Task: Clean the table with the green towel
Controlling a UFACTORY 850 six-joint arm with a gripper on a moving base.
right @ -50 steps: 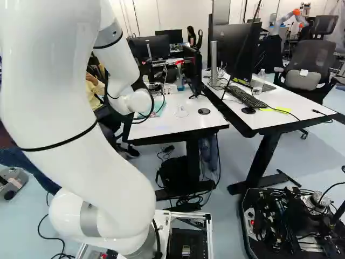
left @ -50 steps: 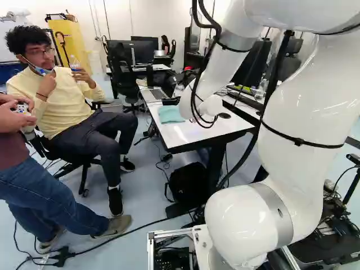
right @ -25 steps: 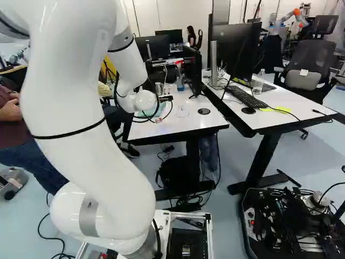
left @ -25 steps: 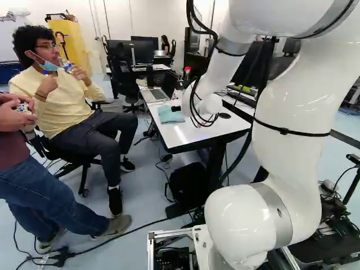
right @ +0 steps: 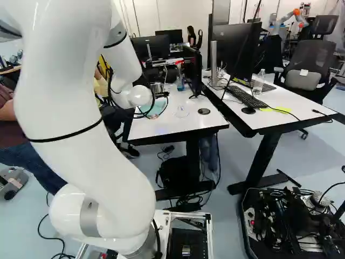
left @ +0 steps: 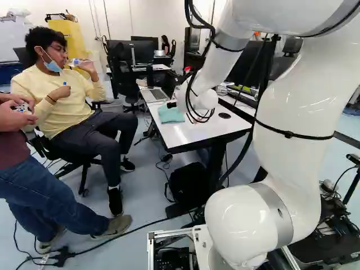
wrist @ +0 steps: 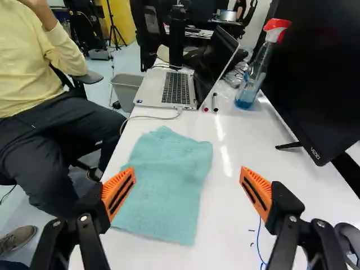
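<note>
The arm (right: 81, 124) reaches over the near-left table (right: 175, 120), and the gripper (left: 172, 105) hangs above its left part. In the wrist view the gripper (wrist: 187, 172) is released: its 2 fingers stand wide apart, their orange pads (wrist: 119, 192) facing each other with nothing grasped. The green towel (wrist: 163, 180) lies spread on the table's white top, along the left edge, slightly creased. It sits under and ahead of the gripper, nearer the left finger than the right; whether that finger touches it, I cannot tell. Right of the towel, by the right finger, blue lines (wrist: 259, 247) mark the top.

Beyond the towel, at the far left, stands an open laptop (wrist: 175, 87) with a white cable (wrist: 154, 117) beside it. 2 markers (wrist: 215, 101) lie just right of the laptop. Farther right is a spray bottle (wrist: 251, 81) with a red head and blue liquid, next to a black monitor (wrist: 320, 79) on the right side. Another table (right: 302, 105), to the right, holds a keyboard (right: 248, 98) and a mouse (right: 248, 110).
</note>
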